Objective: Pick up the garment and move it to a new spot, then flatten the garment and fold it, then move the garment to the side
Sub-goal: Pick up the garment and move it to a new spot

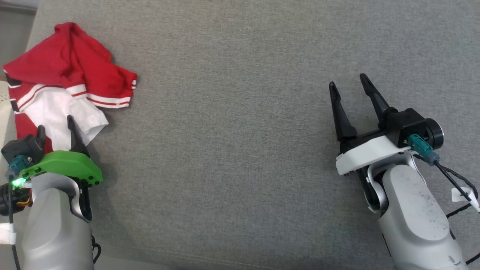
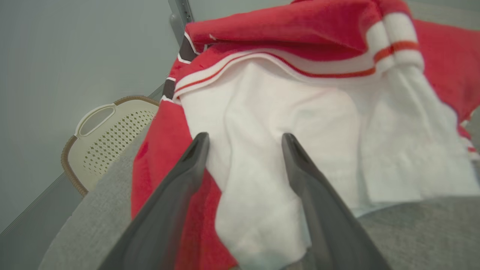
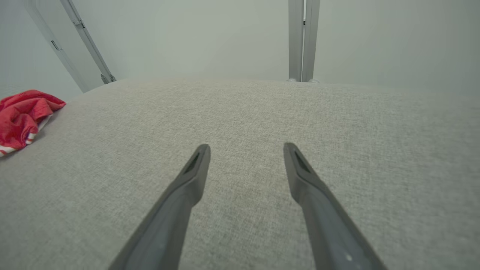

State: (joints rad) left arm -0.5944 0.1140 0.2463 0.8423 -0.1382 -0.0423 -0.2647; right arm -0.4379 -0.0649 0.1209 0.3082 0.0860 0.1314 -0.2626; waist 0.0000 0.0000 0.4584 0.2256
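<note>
The garment (image 1: 71, 67), a red piece with a white part and striped cuffs, is lying crumpled in a heap at the far left corner of the grey fabric worktop (image 1: 232, 150), close to its left edge. It is not being lifted and it is not spread, so I am judging that the first step is in hand: the picking up, before any moving, flattening or folding.

The left gripper (image 1: 55, 127) is hovering at the near side of the heap. Its jaws are standing wide apart, and in the left wrist view a loose white flap is lying between the two fingers (image 2: 180, 176). Nothing is being pinched; whether the fingers are touching the cloth, I am not able to tell. The next move, I am thinking, is asking for the jaws to go a little lower and to close on this white flap, taking enough layers so that the cloth is not slipping out when the arm is rising. Then the heap is needing to travel toward the bare middle of the worktop.

The right gripper (image 1: 348, 81) is hovering well apart from the garment, over the bare right side of the worktop. Its jaws are also standing wide apart and holding nothing
</note>
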